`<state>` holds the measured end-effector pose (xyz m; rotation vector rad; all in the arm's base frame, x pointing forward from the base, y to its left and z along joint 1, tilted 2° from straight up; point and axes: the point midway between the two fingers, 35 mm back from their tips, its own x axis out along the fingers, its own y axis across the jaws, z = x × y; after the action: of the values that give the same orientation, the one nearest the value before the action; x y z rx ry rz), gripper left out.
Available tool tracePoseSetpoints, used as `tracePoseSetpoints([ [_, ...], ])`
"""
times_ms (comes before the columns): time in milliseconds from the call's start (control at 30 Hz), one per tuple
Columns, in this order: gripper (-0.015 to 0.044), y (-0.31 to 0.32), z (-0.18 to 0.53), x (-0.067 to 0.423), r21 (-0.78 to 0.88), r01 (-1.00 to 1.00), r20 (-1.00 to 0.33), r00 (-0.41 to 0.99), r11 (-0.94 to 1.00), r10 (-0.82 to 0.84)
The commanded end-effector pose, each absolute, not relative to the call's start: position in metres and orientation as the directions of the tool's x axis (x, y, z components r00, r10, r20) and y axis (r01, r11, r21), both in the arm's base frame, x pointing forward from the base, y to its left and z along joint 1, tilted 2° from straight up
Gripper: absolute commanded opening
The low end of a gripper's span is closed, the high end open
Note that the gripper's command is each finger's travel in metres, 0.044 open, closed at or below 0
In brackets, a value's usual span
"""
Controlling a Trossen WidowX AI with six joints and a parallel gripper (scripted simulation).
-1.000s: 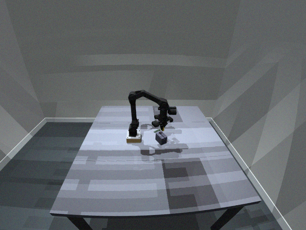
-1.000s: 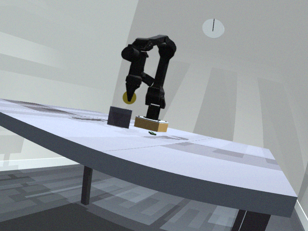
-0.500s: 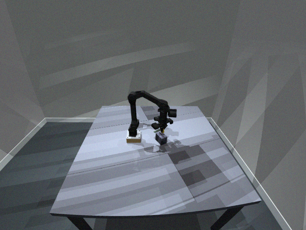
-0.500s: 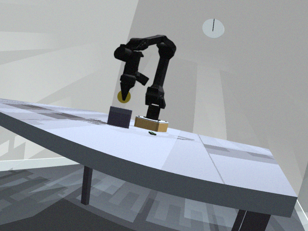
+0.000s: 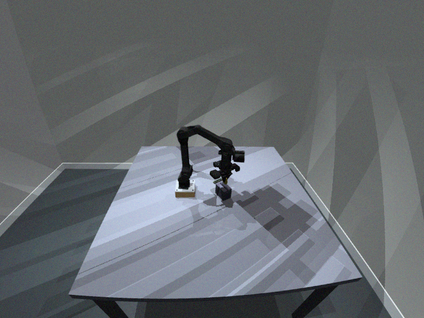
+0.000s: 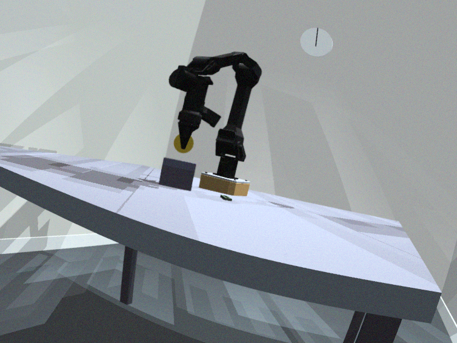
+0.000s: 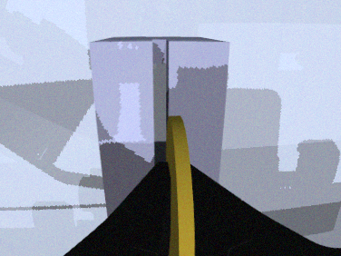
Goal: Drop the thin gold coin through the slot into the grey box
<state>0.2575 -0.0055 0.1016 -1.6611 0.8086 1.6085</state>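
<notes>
My gripper (image 5: 225,178) (image 6: 183,147) (image 7: 172,173) points down and is shut on the gold coin (image 5: 225,181) (image 6: 177,143) (image 7: 177,136). The coin is held on edge, with a visible gap between it and the grey box (image 5: 224,192) (image 6: 177,176) (image 7: 129,109) in the exterior view. In the wrist view the slot (image 7: 160,91) runs up and down the lid. The coin's edge runs nearly along it, with its far end just right of the slot; the slot's near part is hidden behind the fingers. The green holder (image 5: 217,180) (image 6: 225,197) is empty on the table.
The arm's base block (image 5: 185,194) (image 6: 217,185) stands close to the box and the holder. The table (image 5: 164,260) (image 6: 280,236) carries strong patterned shadows. A round white disc (image 6: 316,48) hangs on the wall.
</notes>
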Motion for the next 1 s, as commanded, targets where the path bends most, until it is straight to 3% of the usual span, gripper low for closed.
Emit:
tracePoseSetpoints([
  [0,0.0000,-0.0078,0.0985,0.2549,-0.044,-0.813,-0.999,0.039,-0.581,0.022],
  [967,0.0000,-0.0065,0.0954,0.2541,-0.050,-0.816,-0.999,0.045,-0.576,0.023],
])
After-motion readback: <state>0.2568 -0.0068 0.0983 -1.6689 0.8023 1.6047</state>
